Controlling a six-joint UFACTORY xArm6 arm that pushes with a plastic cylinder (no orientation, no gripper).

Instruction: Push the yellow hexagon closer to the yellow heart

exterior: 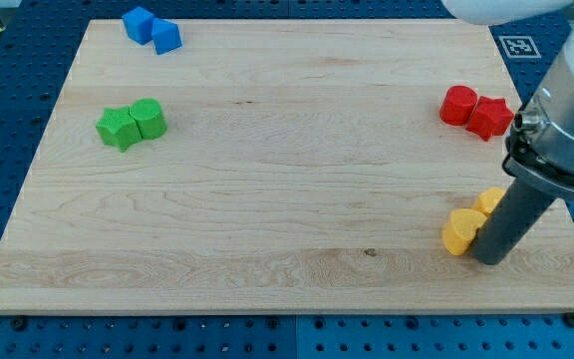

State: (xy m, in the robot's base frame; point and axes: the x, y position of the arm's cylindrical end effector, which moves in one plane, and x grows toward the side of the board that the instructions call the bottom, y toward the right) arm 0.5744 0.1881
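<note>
Pale wooden board (267,199) on a blue perforated bench, filling nearly all of the view. No fingers on this arm to spread or pinch: only a straight dark rod, with my tip (490,258) planted on the wood near the view's bottom right.

Two yellow blocks there, touching or very nearly so. Front one (460,230), probably the yellow heart, just left of my tip and seemingly touching the rod. Other one (489,201), taken for the yellow hexagon, peeking out behind the rod toward the view's top, partly hidden; which shape is which cannot be told for sure.

Handling, as a judgement: small, rigid, light, likely to slide easily on smooth wood and to spin if struck off-centre. No taking hold, only pushing; best contact square on the face away from the heart. Little travel left, so a short gentle nudge at most.

Elsewhere: two red blocks (475,110), touching, near the view's right edge and well above the yellow pair. Two green blocks (132,124) at the left, two blue blocks (151,29) at the top left, all well apart. Nothing between the yellow pair. Main risks: board edge close by, and knocking the heart away.
</note>
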